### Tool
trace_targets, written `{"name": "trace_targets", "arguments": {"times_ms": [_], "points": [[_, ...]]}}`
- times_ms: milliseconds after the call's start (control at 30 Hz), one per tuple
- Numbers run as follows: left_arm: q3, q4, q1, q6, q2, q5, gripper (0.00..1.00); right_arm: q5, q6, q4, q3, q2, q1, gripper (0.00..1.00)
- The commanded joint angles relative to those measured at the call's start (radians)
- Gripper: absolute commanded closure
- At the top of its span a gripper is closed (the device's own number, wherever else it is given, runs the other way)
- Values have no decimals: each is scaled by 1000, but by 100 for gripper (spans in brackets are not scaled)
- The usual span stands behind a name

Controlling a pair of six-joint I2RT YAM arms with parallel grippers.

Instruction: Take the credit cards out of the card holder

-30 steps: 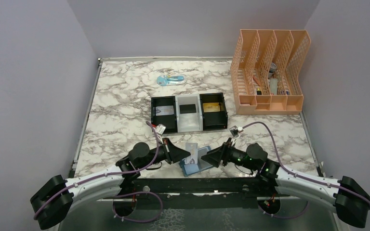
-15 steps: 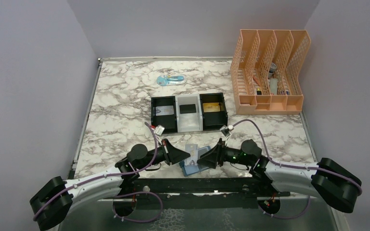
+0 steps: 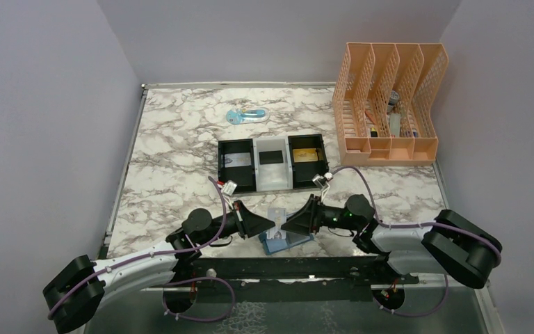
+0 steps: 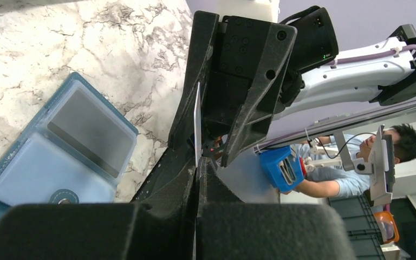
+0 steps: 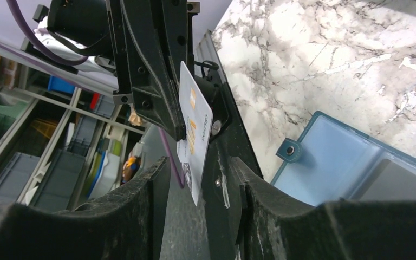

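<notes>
The left gripper (image 3: 270,223) is pinched tight on a white plastic credit card (image 5: 193,128) and holds it level, face up, above the near edge of the white-and-grey marble tabletop (image 3: 174,160). In the left wrist view the card shows only as a thin pale line squeezed between the two black fingers.

The right gripper (image 3: 286,224) has moved in from the right. A second ago its tip stood clear of the card. Now its fingers are spread on either side of the card's free end, with the card in the gap between them. I cannot tell whether either pad touches it. The right arm's elbow has also swung inward along the table's front edge, while the left arm has barely shifted.

The teal-blue folding card holder (image 4: 59,149) lies open and flat on the marble, just below and beside the two grippers, in the same spot as before. Its paler blue inside, with clear pockets, faces up.

The black-and-white three-compartment tray (image 3: 272,185) sits further back, unchanged, with a card in each section.
</notes>
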Motion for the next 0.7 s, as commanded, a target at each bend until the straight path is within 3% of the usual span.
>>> {"name": "trace_targets", "arguments": {"times_ms": [0, 400, 667], "points": [[-16, 53, 4, -6, -4, 30, 100, -73, 58, 177, 27, 76, -15, 58], [-23, 60, 3, -10, -7, 29, 100, -90, 106, 333, 23, 217, -26, 69], [-28, 61, 4, -13, -15, 29, 100, -114, 134, 395, 31, 244, -26, 91]]}}
